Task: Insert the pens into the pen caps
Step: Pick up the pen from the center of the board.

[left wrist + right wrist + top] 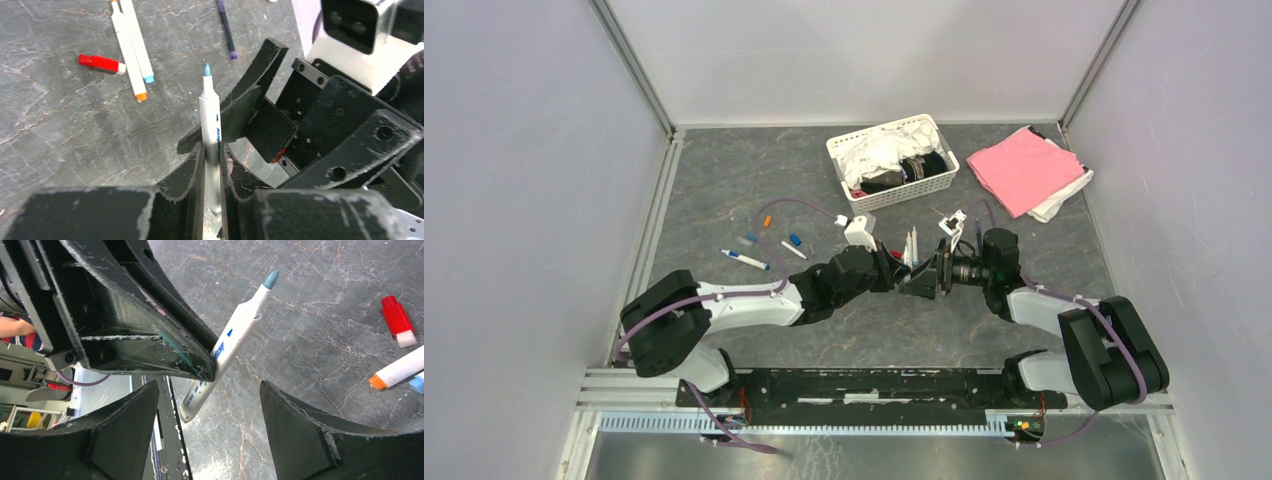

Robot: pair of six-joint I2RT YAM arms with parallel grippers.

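Observation:
My left gripper (212,150) is shut on a white pen (210,120) with a bare blue tip pointing away from the wrist. In the top view both grippers meet at the table's middle, the left gripper (891,268) facing the right gripper (926,274). My right gripper (207,387) stands open, and the held pen (235,335) reaches in between its fingers without touching them. On the table lie two white pens (132,50) with blue and orange ends, and a red cap (97,62) beside them. Loose orange (767,220) and blue caps (749,240) lie at the left.
A white basket (936,186) of cloth and dark things stands at the back. A pink cloth (1024,168) lies at the back right. A dark purple pen (226,30) lies beyond the held pen. Another pen (744,259) rests at the left.

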